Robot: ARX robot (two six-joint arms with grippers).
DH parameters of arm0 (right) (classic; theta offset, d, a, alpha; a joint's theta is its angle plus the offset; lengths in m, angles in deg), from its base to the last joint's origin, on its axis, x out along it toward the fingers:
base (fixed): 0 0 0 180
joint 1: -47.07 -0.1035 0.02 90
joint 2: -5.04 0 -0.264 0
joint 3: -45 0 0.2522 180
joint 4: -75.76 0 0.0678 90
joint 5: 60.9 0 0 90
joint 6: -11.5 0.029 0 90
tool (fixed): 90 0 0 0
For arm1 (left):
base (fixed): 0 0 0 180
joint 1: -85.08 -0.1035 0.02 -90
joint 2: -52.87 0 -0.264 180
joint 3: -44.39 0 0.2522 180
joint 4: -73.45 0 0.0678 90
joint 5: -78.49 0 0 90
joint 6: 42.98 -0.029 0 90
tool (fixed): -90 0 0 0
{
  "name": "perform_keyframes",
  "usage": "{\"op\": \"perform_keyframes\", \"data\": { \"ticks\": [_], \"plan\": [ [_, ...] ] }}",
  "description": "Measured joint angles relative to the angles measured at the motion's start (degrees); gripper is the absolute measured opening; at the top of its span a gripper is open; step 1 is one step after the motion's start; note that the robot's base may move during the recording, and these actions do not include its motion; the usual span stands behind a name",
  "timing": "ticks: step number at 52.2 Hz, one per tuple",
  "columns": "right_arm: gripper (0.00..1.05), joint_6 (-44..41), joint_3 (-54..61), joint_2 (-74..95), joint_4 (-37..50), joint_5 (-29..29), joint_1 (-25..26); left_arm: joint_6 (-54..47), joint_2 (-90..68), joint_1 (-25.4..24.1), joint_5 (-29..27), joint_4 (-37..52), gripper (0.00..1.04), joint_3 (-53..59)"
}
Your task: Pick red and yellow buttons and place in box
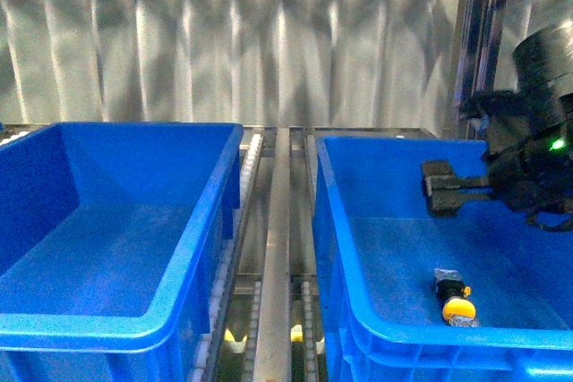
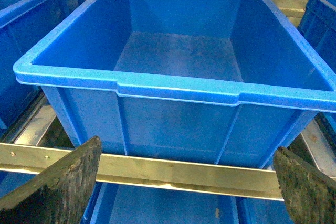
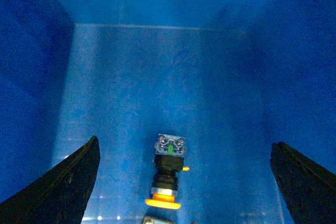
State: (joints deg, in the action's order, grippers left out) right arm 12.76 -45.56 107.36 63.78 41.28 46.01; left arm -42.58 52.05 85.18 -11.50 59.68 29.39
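A yellow button [image 1: 457, 300] lies on its side on the floor of the right blue box [image 1: 333, 221], cap toward the box's near wall. My right gripper [image 1: 443, 190] hangs open above that floor, further back than the button. In the right wrist view the yellow button [image 3: 167, 174] lies below and between the spread fingers [image 3: 68, 182], untouched. A red button is out of view. The left blue box [image 1: 179, 284] shows a bare floor. My left gripper [image 2: 188, 148] is open in front of a blue box's near wall [image 2: 173, 124], holding nothing.
A metal rail with roller strips [image 1: 274, 248] runs between the two boxes. A metal bar [image 2: 173, 169] crosses under the box in the left wrist view. A grey curtain hangs behind. Small yellow spots [image 1: 295, 334] show below the rail, too small to identify.
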Motion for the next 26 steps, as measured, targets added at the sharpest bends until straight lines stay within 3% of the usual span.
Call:
{"op": "perform_keyframes", "data": {
  "ticks": [12, 19, 22, 26],
  "plan": [
    [0.98, 4.81, 16.79, -18.93, 1.86, -0.98, -1.66, 0.0, 0.0, 0.0, 0.0, 0.0, 0.97, 0.0],
    [0.98, 9.86, 30.05, -35.69, 2.78, 1.86, -6.97, 0.0, 0.0, 0.0, 0.0, 0.0, 0.97, 0.0],
    [0.88, 6.91, 37.94, -45.62, 9.64, 1.75, -10.82, 0.0, 0.0, 0.0, 0.0, 0.0, 0.97, 0.0],
    [0.77, 3.32, 44.57, -56.17, 8.94, 5.68, -15.37, 0.0, 0.0, 0.0, 0.02, 0.0, 0.97, 0.0]
  ]
}}
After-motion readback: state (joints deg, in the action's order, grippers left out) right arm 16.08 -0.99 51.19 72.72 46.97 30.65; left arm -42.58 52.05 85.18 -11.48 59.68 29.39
